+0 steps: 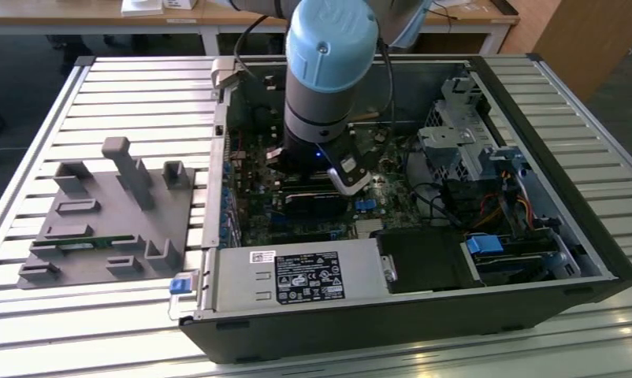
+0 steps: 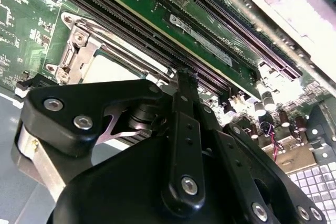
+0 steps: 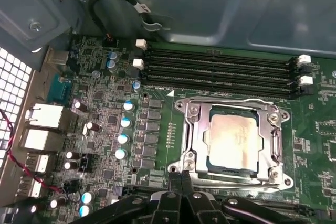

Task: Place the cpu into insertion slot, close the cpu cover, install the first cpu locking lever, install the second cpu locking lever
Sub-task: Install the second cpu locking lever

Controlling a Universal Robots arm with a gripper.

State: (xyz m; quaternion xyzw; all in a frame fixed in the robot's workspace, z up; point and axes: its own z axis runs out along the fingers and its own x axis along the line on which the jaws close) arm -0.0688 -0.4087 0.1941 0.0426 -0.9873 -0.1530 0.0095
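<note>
The cpu (image 3: 233,137), a dull silver square, lies flat in its socket on the green motherboard. The cpu cover (image 3: 195,129), a shiny metal frame, is folded down around it, and the chip shows through its window. Thin wire levers lie along two opposite edges of the frame; whether they are hooked I cannot tell. My gripper (image 3: 181,179) is shut, its black fingers pressed together with nothing visible between them, right at the socket's edge. In the second wrist view the gripper (image 2: 185,77) points at the cover (image 2: 79,51). In the exterior view the arm (image 1: 321,87) reaches down into the open computer case.
Black memory slots (image 3: 220,69) run beside the socket, and capacitors (image 3: 123,124) stand on another side of it. In the case, a power supply (image 1: 295,276) and drive cage (image 1: 463,134) flank the board. A grey parts fixture (image 1: 105,213) sits on the slatted table at the exterior view's left.
</note>
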